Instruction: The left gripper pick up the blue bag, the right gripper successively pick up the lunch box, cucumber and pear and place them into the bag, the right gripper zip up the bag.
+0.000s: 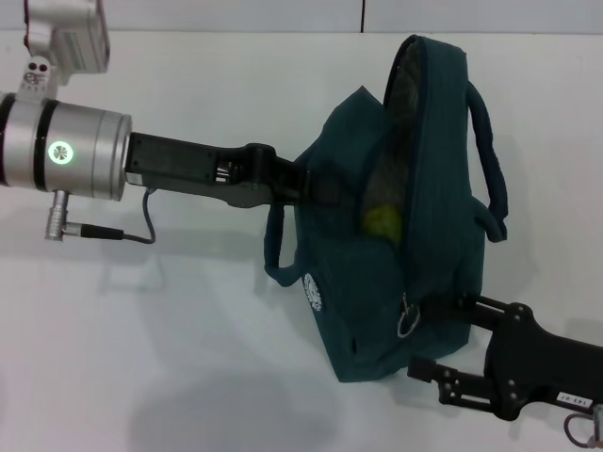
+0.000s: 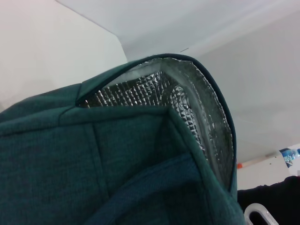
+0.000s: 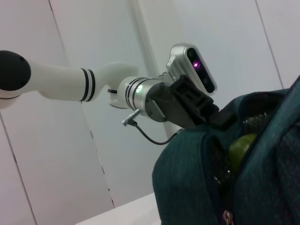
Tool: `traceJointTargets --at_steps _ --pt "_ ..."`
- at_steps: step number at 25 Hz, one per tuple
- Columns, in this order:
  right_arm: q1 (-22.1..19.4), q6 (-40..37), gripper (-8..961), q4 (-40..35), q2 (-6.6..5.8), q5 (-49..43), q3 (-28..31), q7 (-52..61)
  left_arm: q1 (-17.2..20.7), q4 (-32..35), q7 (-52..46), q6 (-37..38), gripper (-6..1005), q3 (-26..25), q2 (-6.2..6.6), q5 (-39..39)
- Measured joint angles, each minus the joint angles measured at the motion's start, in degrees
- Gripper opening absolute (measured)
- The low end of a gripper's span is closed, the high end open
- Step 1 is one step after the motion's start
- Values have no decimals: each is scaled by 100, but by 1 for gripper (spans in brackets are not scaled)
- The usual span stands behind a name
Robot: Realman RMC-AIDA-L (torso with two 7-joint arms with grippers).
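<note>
- Blue bag (image 1: 377,311): soft, floppy; held at rim by left gripper (image 1: 325,185), jaws clamped on fabric.
- Ring zip pull (image 1: 407,318): small, to be pinched; right gripper (image 1: 429,369) jaws wide beside it.
- Pear (image 1: 383,222) seen inside.

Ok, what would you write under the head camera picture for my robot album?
Left gripper holds the blue bag up while the right gripper reaches its ring zip pull, pear peeking inside.
</note>
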Motion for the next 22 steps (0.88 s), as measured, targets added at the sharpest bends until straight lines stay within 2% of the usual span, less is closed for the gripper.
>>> traceJointTargets --at_steps 6,13,22 --pt "20 153 709 -13 3 147 -113 1 -27 0 10 16 43 10 -18 0" --pt "86 594 706 -445 3 458 -1029 128 -31 0 39 18 48 9 -21 -5" --pt "-7 572 703 -401 -38 775 -1023 50 -21 0 65 17 55 9 -22 -6"
